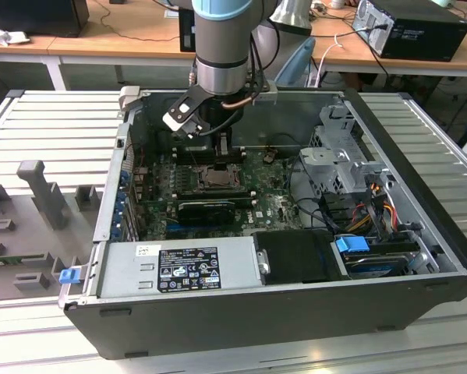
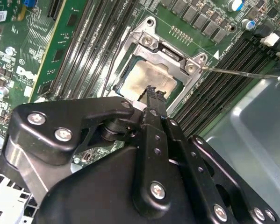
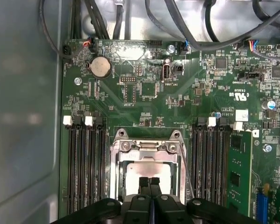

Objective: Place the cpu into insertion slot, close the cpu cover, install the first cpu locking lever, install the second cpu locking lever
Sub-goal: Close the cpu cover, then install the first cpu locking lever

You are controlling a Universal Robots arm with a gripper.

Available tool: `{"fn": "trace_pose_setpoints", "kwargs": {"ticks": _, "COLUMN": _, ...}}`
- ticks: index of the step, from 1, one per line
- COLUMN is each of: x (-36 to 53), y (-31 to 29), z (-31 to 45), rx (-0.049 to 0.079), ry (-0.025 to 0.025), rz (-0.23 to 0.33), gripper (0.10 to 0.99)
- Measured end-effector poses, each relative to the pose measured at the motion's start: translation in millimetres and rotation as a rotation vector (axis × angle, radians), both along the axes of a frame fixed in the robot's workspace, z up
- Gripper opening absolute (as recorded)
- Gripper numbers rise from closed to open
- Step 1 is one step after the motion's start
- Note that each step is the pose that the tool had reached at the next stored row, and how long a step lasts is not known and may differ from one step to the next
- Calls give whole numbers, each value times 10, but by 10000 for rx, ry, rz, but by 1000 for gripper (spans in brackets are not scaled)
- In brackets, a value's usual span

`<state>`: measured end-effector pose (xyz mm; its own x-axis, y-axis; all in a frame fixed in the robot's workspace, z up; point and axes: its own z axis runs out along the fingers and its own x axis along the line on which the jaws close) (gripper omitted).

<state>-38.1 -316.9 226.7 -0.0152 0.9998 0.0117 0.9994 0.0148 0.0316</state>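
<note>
The cpu [image 3: 139, 169] shows its pale silver top in the insertion slot [image 1: 216, 176] on the green motherboard. The cpu cover [image 3: 147, 148], a silver metal frame, lies down around it, and the chip shows through its window [image 2: 151, 78]. My gripper [image 3: 149, 181] hovers just above the chip's middle with its black fingertips pressed together, shut on nothing. In the second wrist view the gripper [image 2: 154, 93] points at the chip's edge. One thin wire locking lever [image 2: 238, 72] sticks out free from the socket's corner; the other runs along one side of the socket [image 3: 186, 170].
Black memory slots [image 3: 86, 163] flank the socket on both sides. A memory module sits in front of it in the exterior view. The case wall [image 3: 23, 116], cables [image 1: 373, 202] and drive cage [image 1: 338, 164] hem in the motherboard.
</note>
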Motion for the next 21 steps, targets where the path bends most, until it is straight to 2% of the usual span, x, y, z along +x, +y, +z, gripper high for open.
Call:
{"fn": "trace_pose_setpoints", "kwargs": {"ticks": 8, "x": -37, "y": -1, "z": 33, "rx": -1, "ry": -6, "rz": 0, "gripper": 106}}
{"fn": "trace_pose_setpoints", "kwargs": {"ticks": 17, "x": -37, "y": -1, "z": 215, "rx": 0, "ry": -6, "rz": -1, "gripper": 106}}
{"fn": "trace_pose_setpoints", "kwargs": {"ticks": 20, "x": -37, "y": 0, "z": 295, "rx": 0, "ry": -7, "rz": 0, "gripper": 106}}
{"fn": "trace_pose_setpoints", "kwargs": {"ticks": 21, "x": -37, "y": -1, "z": 343, "rx": -2, "ry": -6, "rz": -1, "gripper": 106}}
